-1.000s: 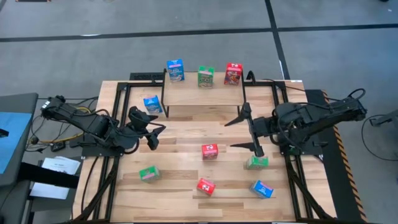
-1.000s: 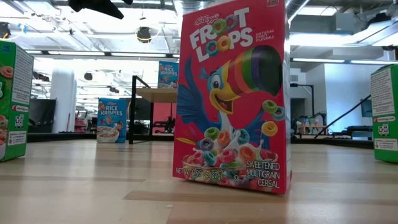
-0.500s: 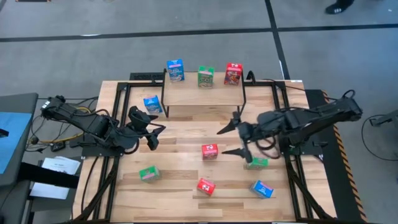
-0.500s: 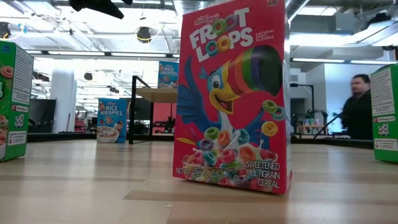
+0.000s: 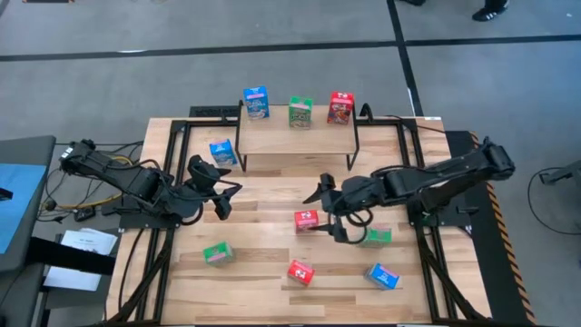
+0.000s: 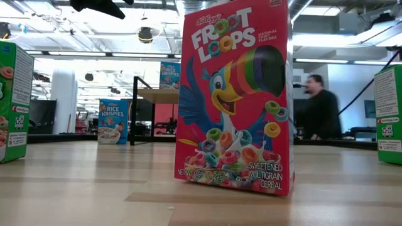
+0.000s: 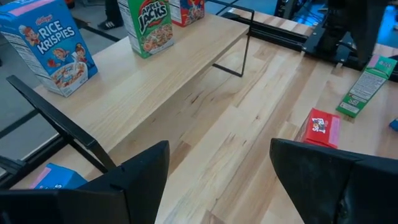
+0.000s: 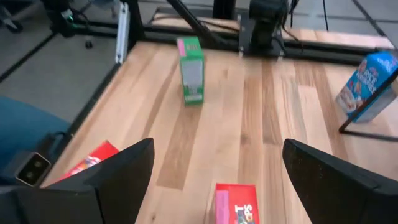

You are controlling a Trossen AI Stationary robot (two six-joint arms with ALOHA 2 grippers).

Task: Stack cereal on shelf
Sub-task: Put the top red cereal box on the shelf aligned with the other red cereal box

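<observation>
The shelf (image 5: 297, 138) stands at the table's far middle with a blue (image 5: 256, 103), a green (image 5: 300, 112) and a red box (image 5: 340, 107) upright on its board. Another blue box (image 5: 222, 152) stands left of the shelf. A red box (image 5: 306, 220) sits mid-table. My right gripper (image 5: 327, 211) is open just right of that red box (image 8: 236, 202), and the box shows ahead between its fingers. My left gripper (image 5: 222, 195) waits open near the shelf's left front, facing the shelf (image 7: 155, 81). No box is touched.
Near the table's front edge are a green box (image 5: 217, 253), a red box (image 5: 300, 271) and a blue box (image 5: 382, 275). A green box (image 5: 375, 237) lies under my right arm. In the low view a person (image 6: 320, 113) stands in the room behind.
My right gripper has swung toward the table's left, from above the right-hand green box to just beside the middle red box, staying open. A person has walked through the background in the low view.
</observation>
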